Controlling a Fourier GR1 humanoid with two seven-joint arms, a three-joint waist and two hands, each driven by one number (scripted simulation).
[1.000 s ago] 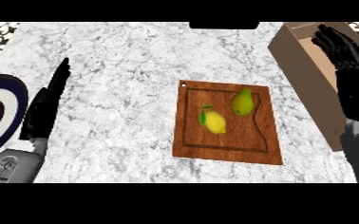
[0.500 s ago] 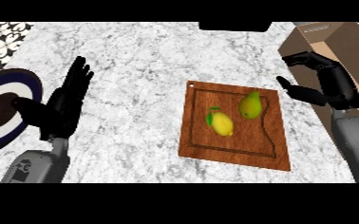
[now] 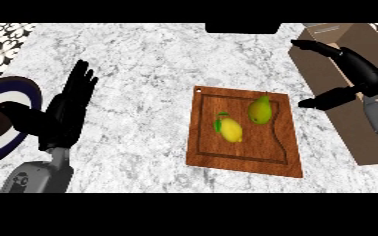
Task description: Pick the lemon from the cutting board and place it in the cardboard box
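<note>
In the head view, the lemon lies on the wooden cutting board just beside a green pear, the two apart. Neither fruit is held. The right robot hand hangs spread wide over the near wall of the cardboard box, thumb and fingers apart, likely readied to come down over the lemon. The left robot hand rests open, fingers up, on the marble worktop near a dark-rimmed plate, well clear of the board, so it should not hinder the reach.
</note>
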